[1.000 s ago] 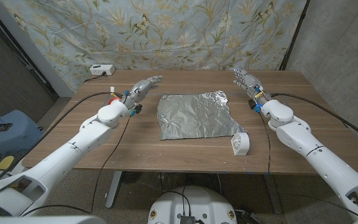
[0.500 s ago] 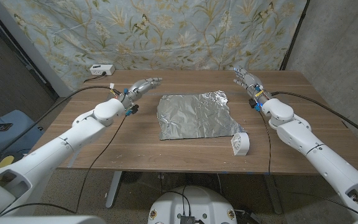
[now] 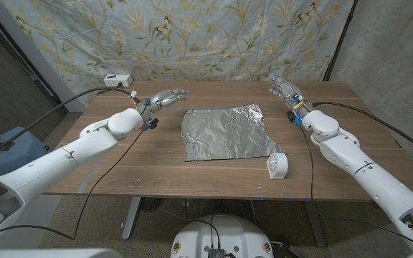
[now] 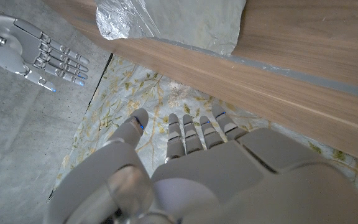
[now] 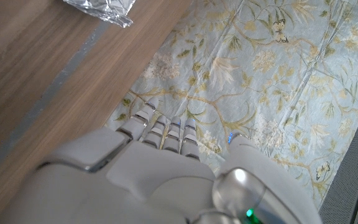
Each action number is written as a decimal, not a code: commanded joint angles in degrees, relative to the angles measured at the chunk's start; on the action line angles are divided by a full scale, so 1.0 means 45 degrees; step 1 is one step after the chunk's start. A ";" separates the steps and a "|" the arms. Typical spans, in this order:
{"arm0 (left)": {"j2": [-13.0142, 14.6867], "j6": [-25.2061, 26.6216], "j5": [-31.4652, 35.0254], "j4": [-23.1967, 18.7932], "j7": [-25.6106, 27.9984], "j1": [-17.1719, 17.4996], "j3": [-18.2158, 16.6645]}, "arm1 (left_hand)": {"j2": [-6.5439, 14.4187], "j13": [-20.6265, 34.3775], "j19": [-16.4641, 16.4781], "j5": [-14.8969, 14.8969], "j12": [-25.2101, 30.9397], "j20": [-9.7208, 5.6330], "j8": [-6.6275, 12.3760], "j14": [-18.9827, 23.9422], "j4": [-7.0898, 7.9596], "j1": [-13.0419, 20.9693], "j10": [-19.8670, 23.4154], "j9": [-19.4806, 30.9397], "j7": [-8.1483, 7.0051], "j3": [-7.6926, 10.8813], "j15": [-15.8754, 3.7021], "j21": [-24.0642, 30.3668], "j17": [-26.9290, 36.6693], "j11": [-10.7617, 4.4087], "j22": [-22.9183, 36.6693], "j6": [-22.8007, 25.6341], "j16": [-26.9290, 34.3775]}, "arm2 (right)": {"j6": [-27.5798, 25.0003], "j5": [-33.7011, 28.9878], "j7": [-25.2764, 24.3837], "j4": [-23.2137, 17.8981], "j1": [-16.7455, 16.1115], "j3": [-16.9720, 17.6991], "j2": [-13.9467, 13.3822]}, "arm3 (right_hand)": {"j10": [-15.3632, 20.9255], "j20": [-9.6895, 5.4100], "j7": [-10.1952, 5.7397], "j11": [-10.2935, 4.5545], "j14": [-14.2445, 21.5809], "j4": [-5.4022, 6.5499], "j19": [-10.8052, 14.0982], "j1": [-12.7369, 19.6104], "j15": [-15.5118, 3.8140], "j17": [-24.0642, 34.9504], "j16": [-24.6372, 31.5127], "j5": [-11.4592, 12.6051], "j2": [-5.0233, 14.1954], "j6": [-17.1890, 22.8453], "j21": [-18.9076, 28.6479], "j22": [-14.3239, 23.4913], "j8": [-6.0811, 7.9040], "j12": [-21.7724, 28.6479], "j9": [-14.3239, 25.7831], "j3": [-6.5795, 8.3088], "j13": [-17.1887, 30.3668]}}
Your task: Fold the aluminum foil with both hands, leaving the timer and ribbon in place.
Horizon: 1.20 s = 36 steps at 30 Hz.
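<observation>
The foil (image 3: 228, 134) lies flat and crinkled in the middle of the bench (image 3: 156, 168), untouched. The left hand (image 3: 163, 98) hovers off its far left corner and the right hand (image 3: 284, 91) off its far right corner, each apart from the sheet. Both hands hold nothing; their fingers (image 4: 194, 134) are stretched out and a little apart, as the wrist views show.

The step in hand looks like the approach before the first fold. To do it well, I would bring both hands in evenly to matching corners of one edge, so the sheet lifts level and does not skew. Foil is thin and keeps every dent, so a light pinch at the very edge should do; a hard squeeze would crumple it. The far right corner is already rumpled (image 5: 101, 11), so the right hand may need to catch it a little further in. Carry the edge over low and lay it on the opposite one before pressing the crease.

The timer (image 3: 277, 166) stands just at the foil's near right corner, touching or nearly so; I cannot tell which. Folding away from that corner, or lifting slowly there, should keep it from being dragged. I cannot make out a ribbon.

No container shows on the bench. A small white box (image 3: 117, 80) sits at the far left edge, well apart.
</observation>
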 commanded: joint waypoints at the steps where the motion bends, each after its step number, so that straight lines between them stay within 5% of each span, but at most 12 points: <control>1: 0.0732 0.0185 0.0514 -0.0284 0.0146 -0.1255 0.1565 | 0.0001 0.0076 0.0038 0.0137 -0.0034 -0.0028 -0.0010 0.0085 0.0018 -0.0060 0.0049 0.0037 -0.0124 -0.0088 0.0011 -0.0094 -0.0020 -0.0114 0.0021 0.0034 0.0038 | -0.0371 -0.0610 0.0029 -0.0324 0.0349 -0.0219 -0.0506 | -0.0058 -0.0345 0.0038 0.0023 -0.0147 -0.0126 -0.0076 0.0158 -0.0006 0.0028 -0.0018 -0.0020 -0.0068 -0.0048 -0.0006 0.0041 -0.0044 -0.0033 0.0031 0.0048 0.0047; 29: 0.1269 0.1374 0.0962 -0.0428 -0.1108 -0.3414 0.4291 | -0.0014 0.0074 -0.0201 0.0159 0.0044 -0.0217 0.0084 0.0199 0.0576 -0.0605 0.0455 0.0042 -0.0154 -0.0316 -0.0105 -0.0451 0.0049 -0.0135 0.0037 0.0504 0.0080 | -0.1402 -0.2107 0.0253 -0.0663 0.1441 -0.1179 -0.1233 | -0.0162 -0.0286 0.0065 0.0266 -0.0370 -0.0428 -0.0285 0.0312 0.0111 0.0008 -0.0006 -0.0108 -0.0197 -0.0058 0.0012 0.0041 -0.0022 0.0004 0.0036 0.0100 0.0039; 36: 0.1179 0.1239 0.0840 -0.0113 -0.1331 -0.3726 0.4673 | 0.0121 0.0073 -0.0275 -0.0077 -0.0047 -0.0221 -0.0059 0.0097 0.1631 -0.1522 0.0366 0.0058 -0.0191 -0.0641 -0.0063 -0.0620 0.0164 -0.0134 0.0072 0.0280 0.0099 | -0.1589 -0.2267 0.0253 -0.0717 0.1525 -0.1251 -0.1355 | 0.0006 -0.0294 0.0048 0.0471 -0.0423 -0.0505 -0.0306 0.0324 0.0262 0.0024 0.0020 -0.0139 -0.0188 -0.0058 0.0029 0.0040 -0.0019 0.0078 0.0037 0.0096 0.0029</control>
